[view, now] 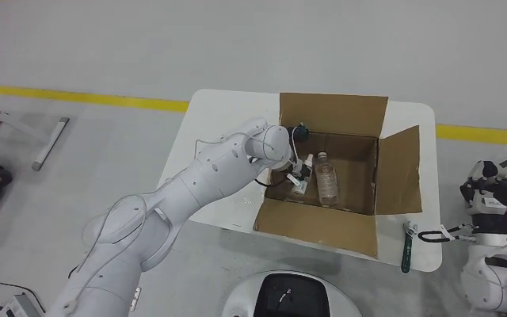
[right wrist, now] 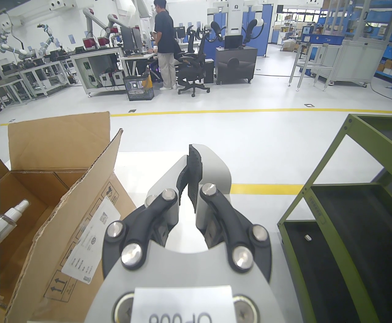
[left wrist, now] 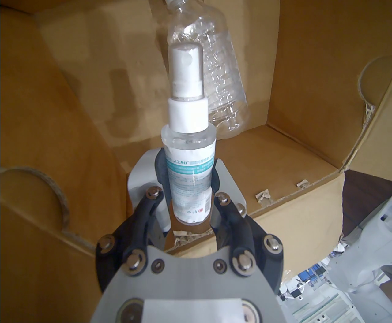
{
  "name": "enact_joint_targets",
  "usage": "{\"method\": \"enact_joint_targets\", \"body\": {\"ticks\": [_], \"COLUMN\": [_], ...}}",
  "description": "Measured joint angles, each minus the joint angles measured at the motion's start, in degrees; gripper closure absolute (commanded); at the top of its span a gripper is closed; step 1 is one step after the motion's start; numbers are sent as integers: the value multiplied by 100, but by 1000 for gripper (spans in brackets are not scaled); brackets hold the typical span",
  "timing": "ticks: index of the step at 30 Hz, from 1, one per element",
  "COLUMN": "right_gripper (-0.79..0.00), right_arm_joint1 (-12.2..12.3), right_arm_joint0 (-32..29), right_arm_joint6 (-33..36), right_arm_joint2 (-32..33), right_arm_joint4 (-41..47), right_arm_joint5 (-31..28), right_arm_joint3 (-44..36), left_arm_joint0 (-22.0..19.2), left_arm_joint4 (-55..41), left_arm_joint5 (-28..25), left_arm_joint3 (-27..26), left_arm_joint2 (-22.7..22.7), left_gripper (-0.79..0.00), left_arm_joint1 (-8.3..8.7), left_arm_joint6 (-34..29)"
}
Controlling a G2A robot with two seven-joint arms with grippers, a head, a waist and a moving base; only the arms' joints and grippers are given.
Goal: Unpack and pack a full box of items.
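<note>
Box (view: 321,226): one, open, on table (view: 214,111). Spray bottle (left wrist: 186,122): one — pinched between fingers of left gripper (left wrist: 188,171), inside box. Clear bottle (left wrist: 211,70): one, laid on box floor. Right gripper (right wrist: 191,171) — fingers pressed together, held beside box.

A robotics lab: robot arms (right wrist: 105,23) on workbenches (right wrist: 101,65)

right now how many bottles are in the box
2. A spray bottle is clamped in the jaws of the left gripper inside the box; a clear plastic bottle lies on the box floor beside it. Others may be hidden behind the box walls.
</note>
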Motion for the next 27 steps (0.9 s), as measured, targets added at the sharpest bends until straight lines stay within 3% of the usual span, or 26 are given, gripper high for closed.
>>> {"method": "enact_joint_targets", "body": {"ticks": [1,3,5,19,27], "right_gripper": [0,0,0,0,0], "right_arm_joint1": [0,0,0,0,0], "right_arm_joint0": [0,0,0,0,0], "right_arm_joint6": [0,0,0,0,0], "right_arm_joint2": [0,0,0,0,0], "right_arm_joint4": [0,0,0,0,0], "right_arm_joint5": [0,0,0,0,0], "right_arm_joint3": [0,0,0,0,0], "left_arm_joint0": [7,-2,-21,-55,0], "left_arm_joint4": [-25,-23,8,441,1039], "left_arm_joint5": [7,4,-13,99,-52], "left_arm_joint3": [25,46,51,-267,-1236], "left_arm_joint2": [-18,-41,-54,-226,-638], "left_gripper": [-68,-610,-785,-785,-785], "left_arm_joint1": [-13,-36,-51,-37,162], "left_arm_joint6": [49,87,54,-140,-91]}}
